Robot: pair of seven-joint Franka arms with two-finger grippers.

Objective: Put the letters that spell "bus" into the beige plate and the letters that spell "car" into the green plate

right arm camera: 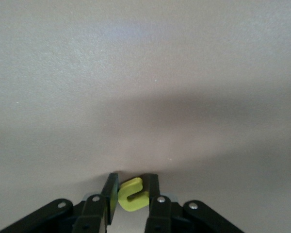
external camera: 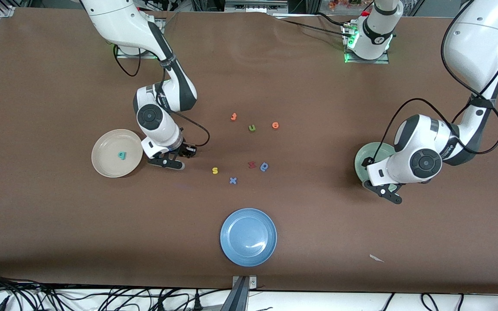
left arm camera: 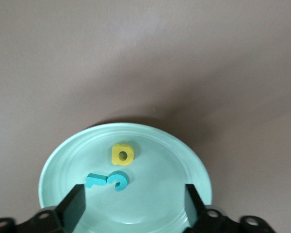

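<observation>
Right gripper (right arm camera: pixel 131 204), clamped on the yellow u (right arm camera: pixel 131 194), sits center-left of the front view, just beside the beige plate (external camera: pixel 106 166); left gripper (left arm camera: pixel 133 206), fingers spread, hovers over the green plate (left arm camera: pixel 58 165).

Bare table (external camera: pixel 318 207) lies between the letter cluster (external camera: pixel 249 147) and each plate; the blue plate (external camera: pixel 248 236) stands nearer the camera.

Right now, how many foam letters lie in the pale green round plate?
3: a yellow foam a, a teal foam r and a teal foam c lie in the pale green round plate, under the open left claw. None seems hidden.
</observation>
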